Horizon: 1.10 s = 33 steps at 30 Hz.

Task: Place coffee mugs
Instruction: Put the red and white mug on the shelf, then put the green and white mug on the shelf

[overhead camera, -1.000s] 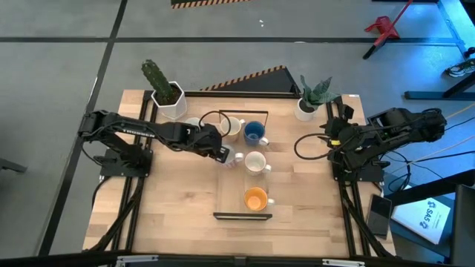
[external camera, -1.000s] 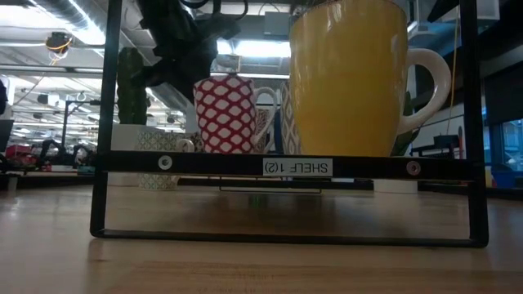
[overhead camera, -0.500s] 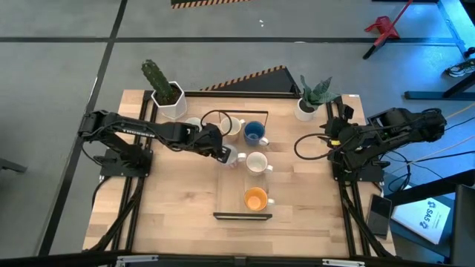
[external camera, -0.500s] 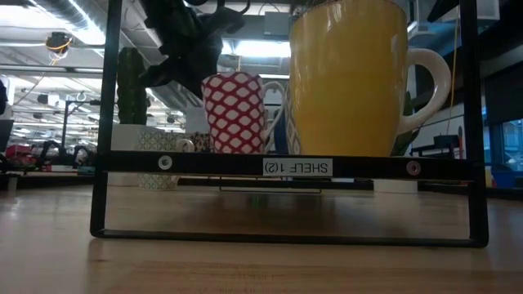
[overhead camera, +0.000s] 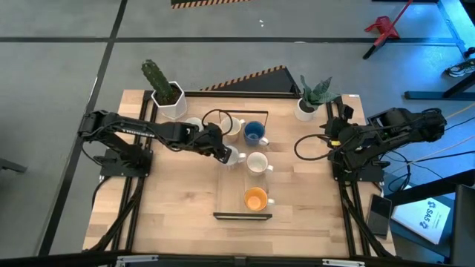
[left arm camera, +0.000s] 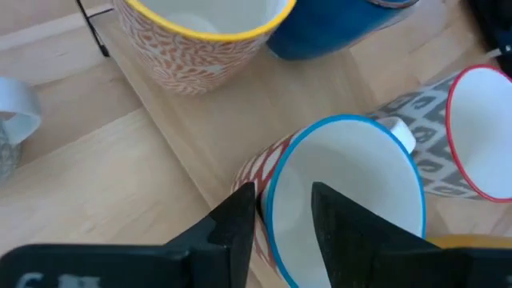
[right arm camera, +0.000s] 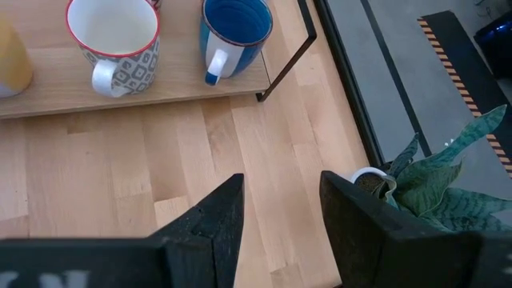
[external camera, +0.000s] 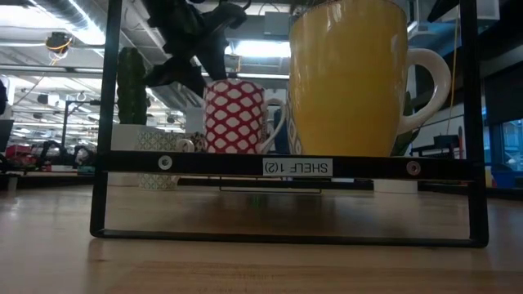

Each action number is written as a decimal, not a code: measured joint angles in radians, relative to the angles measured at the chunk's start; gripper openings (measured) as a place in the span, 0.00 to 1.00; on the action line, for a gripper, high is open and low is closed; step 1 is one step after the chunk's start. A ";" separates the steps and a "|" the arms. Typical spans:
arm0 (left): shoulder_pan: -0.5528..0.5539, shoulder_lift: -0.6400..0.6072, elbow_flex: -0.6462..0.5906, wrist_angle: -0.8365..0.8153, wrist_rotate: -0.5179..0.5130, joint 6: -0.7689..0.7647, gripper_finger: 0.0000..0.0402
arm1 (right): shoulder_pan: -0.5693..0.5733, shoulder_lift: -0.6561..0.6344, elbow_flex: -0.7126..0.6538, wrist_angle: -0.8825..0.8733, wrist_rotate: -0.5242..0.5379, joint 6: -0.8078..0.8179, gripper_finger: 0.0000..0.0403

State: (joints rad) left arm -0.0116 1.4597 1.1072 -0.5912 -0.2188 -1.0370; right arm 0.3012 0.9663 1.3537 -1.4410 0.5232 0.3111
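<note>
My left gripper (overhead camera: 225, 153) is part open at a red-and-white patterned mug with a blue rim (left arm camera: 344, 200) at the left side of the black-framed wooden shelf (overhead camera: 220, 185). In the low view the mug (external camera: 237, 114) stands upright at shelf height. The shelf also bears a blue mug (overhead camera: 254, 133), a white mug (overhead camera: 256, 163), an orange mug (overhead camera: 256, 199) and a cream mug (overhead camera: 231, 126). My right gripper (overhead camera: 332, 138) is open and empty at the table's right side. My left gripper has let go of the patterned mug but is still astride its rim wall (left arm camera: 270, 210), on the side opposite the handle (left arm camera: 398, 133). One finger (left arm camera: 340, 220) is inside the mug and one (left arm camera: 236, 224) outside. The fingers come slanting down from the table's left. The mug is upright; the shelf's front rail hides its base.
A cactus in a white pot (overhead camera: 167, 96) stands at the far left corner and a leafy plant in a white pot (overhead camera: 308, 104) at the far right. A patterned mug (overhead camera: 194, 123) stands left of the shelf. Bare wood lies near the front edge.
My left gripper has barely moved and has let go of the patterned mug. The mug, tilted and higher a second ago, now stands upright and lower, at shelf level.
</note>
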 joint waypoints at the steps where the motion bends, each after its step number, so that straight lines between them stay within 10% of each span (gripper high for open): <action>1: 0.002 0.000 0.000 0.002 0.000 0.000 0.30 | 0.000 0.000 0.000 0.000 0.000 0.000 0.37; 33: 0.053 -0.060 0.000 0.076 0.049 0.019 0.30 | 0.000 0.000 0.000 0.002 0.000 0.001 0.37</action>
State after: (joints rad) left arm 0.0418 1.3999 1.1071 -0.5149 -0.1702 -1.0182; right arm 0.3012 0.9663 1.3537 -1.4393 0.5232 0.3119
